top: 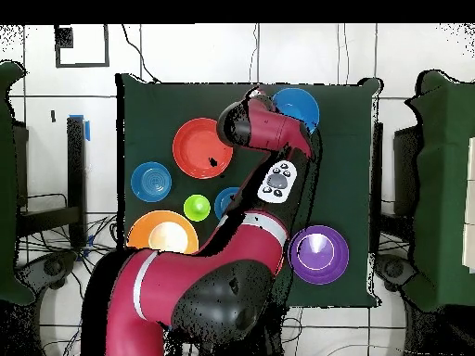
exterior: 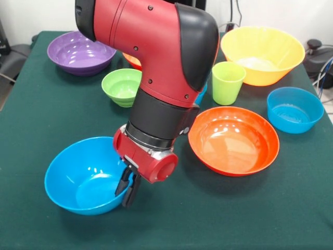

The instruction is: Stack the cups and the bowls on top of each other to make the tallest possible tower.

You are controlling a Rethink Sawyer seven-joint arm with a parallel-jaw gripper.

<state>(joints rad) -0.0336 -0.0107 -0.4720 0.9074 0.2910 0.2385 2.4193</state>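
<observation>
Glossy round bowls sit apart on the green surface (exterior: pixel 47 120), unstacked. The tapered lime cup (exterior: pixel 228 82) stands upright. Black fingers (exterior: pixel 130 188) pinch the big blue bowl (exterior: pixel 83 176) at its rim.

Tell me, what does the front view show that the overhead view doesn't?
Only the front view shows the small green bowl. Only the overhead view shows the arm along most of its length, where it covers that green bowl. Both show the purple bowl, the red-orange bowl and the green cup.
</observation>
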